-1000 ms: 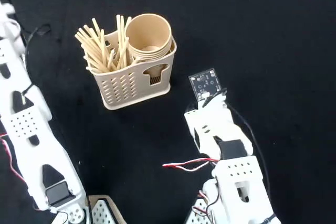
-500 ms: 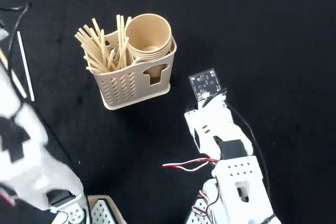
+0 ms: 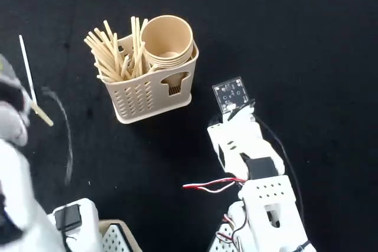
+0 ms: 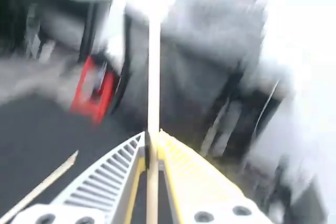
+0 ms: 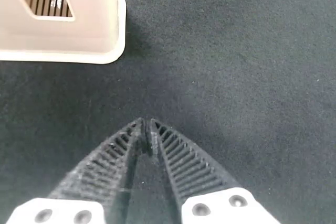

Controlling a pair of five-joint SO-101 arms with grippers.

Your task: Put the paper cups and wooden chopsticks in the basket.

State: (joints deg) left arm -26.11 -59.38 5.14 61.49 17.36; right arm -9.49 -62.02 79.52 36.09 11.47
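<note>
Left gripper [image 4: 152,136], clamped on one chopstick [image 4: 153,77] raised well left of basket [image 3: 147,95] already holding cups [image 3: 168,38]; right gripper [image 5: 146,127] closed, empty, near basket; risk: thin stick pivoting in grip, missing its compartment.

No writing can be read.
The small dark circuit board [image 3: 230,94] on the right arm [image 3: 260,187], at the near right of the tabletop [image 3: 307,57], carries tiny pale marks too small to make out. The red object [image 4: 94,90] in the room behind, seen from the left wrist, is too blurred to read.
</note>
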